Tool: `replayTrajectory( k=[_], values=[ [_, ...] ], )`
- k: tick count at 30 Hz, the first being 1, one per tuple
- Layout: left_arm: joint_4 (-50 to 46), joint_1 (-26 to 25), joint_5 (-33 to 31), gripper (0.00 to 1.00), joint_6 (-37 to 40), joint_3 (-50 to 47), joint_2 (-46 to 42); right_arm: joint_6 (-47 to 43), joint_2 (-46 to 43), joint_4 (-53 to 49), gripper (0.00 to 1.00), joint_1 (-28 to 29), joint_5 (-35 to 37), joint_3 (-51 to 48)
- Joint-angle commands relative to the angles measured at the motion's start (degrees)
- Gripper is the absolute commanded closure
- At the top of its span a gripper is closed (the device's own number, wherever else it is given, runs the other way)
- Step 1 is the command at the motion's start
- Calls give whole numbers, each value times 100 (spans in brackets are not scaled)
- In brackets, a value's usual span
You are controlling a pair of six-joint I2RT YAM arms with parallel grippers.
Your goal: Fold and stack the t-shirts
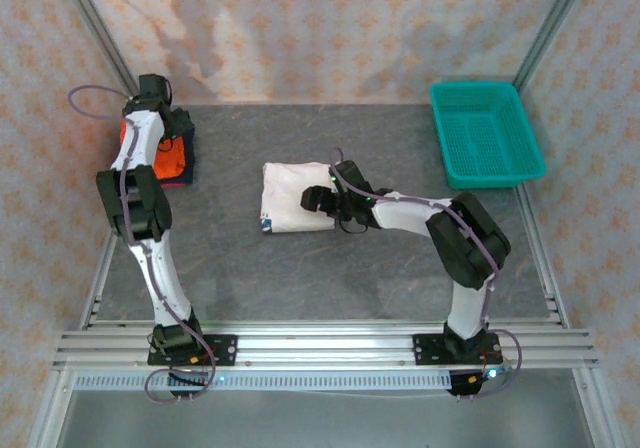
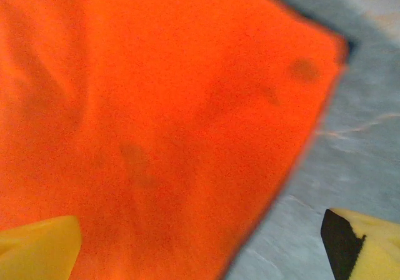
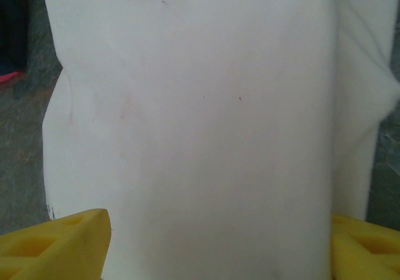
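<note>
Item one, well left of the white t-shirt (image 1: pixel 290 203): orange t-shirt (image 1: pixel 172 160), folded, lying on the grey worktop (image 1: pixel 350 278). The edge of a dark navy t-shirt (image 2: pixel 345 42) shows along its border, touching it. The left arm (image 1: pixel 130 203) reaches over this pile, left jaws spread wide, yellow fingers (image 2: pixel 37 249) far apart above the orange cloth and closed on nothing. Item two, the white t-shirt itself: folded to a rectangle, mid-worktop. The right arm (image 1: pixel 465 238) comes in from the white t-shirt's right side. Right jaws are wide apart over the cloth, yellow fingers (image 3: pixel 56 242) at either side with white fabric showing between them, not pinched. Item three, well right of and beyond the white t-shirt: teal mesh basket (image 1: pixel 495 176), at the worktop's far corner.
</note>
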Motion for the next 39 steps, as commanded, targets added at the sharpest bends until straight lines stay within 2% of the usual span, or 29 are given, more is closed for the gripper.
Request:
replayTrajectory(
  k=[1,4,10,15,18,25,32,35,39],
  values=[
    [-1272,42,-97,0,197,891,683,-41,-444,112,22,13,236,-230],
    [-1399,30,381,0,124,876,829,-76,-573,70,22,12,387,-317],
    [-668,-58,1296,0,-234,-835,-18,-132,-526,12,21,12,399,-197],
    [-84,-116,1599,0,-477,-2270,-790,-206,-487,-27,21,12,355,-116],
    [1,-112,1526,0,-357,-2725,-1062,-219,-494,-21,21,12,328,-141],
    [-49,-160,1307,0,-164,-2751,-1540,-226,-562,16,21,4,351,-221],
    [392,-607,998,0,-105,-2874,-2797,-35,-716,214,21,-245,363,-420],
    [485,-934,1140,0,43,-3104,-3172,47,-733,264,21,-379,303,-487],
    [672,-1426,1790,0,316,-3547,-3363,53,-778,353,21,-488,240,-537]
  ],
)
